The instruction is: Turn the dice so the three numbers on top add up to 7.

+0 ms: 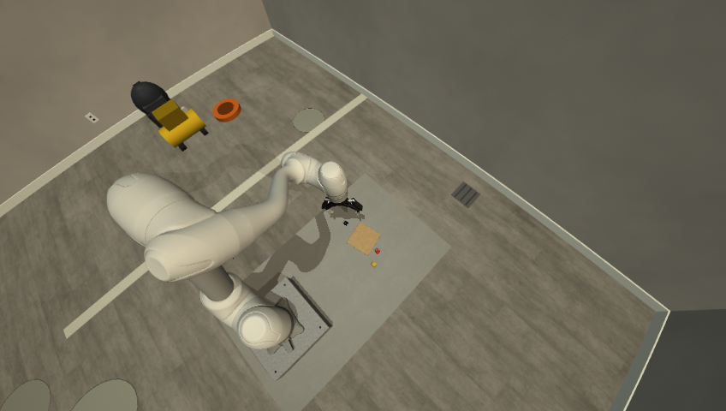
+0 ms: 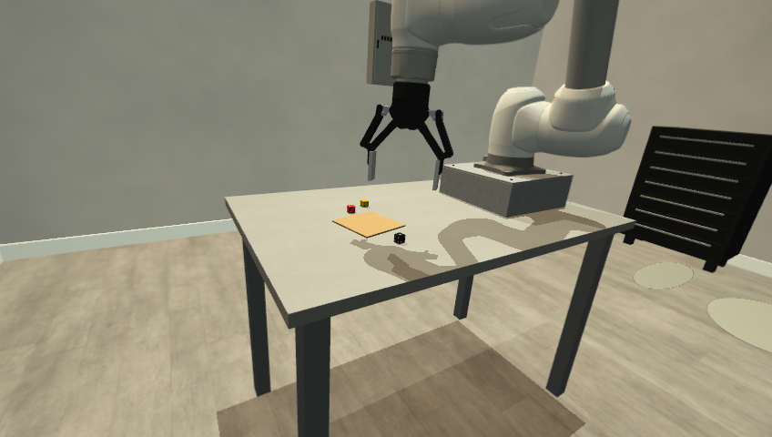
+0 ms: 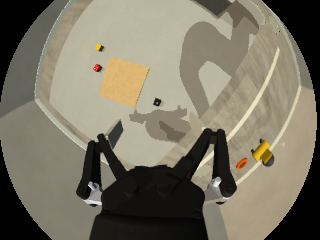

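Below the spread, empty gripper: black die nearest, just off the tan mat, red die and yellow die beyond its far edge; likely to skid the mat or tumble a die if nudged.

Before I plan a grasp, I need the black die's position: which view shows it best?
The exterior view: the black die sits on the table, just off the mat. The top view shows only a dark speck.
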Tool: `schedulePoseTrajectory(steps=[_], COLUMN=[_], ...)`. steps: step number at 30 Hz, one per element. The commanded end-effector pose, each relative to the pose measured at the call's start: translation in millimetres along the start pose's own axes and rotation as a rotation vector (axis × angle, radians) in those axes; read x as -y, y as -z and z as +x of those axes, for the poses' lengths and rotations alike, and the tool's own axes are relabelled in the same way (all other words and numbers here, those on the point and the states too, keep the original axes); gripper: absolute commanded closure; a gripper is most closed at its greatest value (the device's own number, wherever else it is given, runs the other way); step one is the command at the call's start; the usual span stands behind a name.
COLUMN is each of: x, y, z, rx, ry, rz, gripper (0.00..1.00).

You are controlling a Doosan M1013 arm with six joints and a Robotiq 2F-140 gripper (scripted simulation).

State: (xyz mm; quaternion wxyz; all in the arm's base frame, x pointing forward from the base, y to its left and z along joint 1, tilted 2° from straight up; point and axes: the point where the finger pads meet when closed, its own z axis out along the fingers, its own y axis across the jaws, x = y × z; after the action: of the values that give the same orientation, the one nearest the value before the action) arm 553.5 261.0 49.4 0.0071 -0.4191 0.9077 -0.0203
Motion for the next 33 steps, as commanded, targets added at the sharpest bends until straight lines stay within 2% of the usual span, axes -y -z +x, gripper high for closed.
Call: schedulePoseTrajectory(steps=[1, 3, 16, 18, 20, 33], x=[0.0, -0.1, -0.5, -0.5, -0.6, -0.9], y=[-0.6, -1.8, -5.9, -5.9, -7.1, -10.8], z=[0.1, 0.3, 0.9, 0.9, 1.0, 1.6], rx=[0.005, 0.006, 0.008, 0.008, 0.009, 0.011], ry=[0.082, 0.212, 0.639, 0.639, 0.764, 1.159], rz=[-0.011, -0.011, -0.01, -0.01, -0.009, -0.007], gripper=[0.0, 0.0, 0.0, 0.0, 0.0, 0.0])
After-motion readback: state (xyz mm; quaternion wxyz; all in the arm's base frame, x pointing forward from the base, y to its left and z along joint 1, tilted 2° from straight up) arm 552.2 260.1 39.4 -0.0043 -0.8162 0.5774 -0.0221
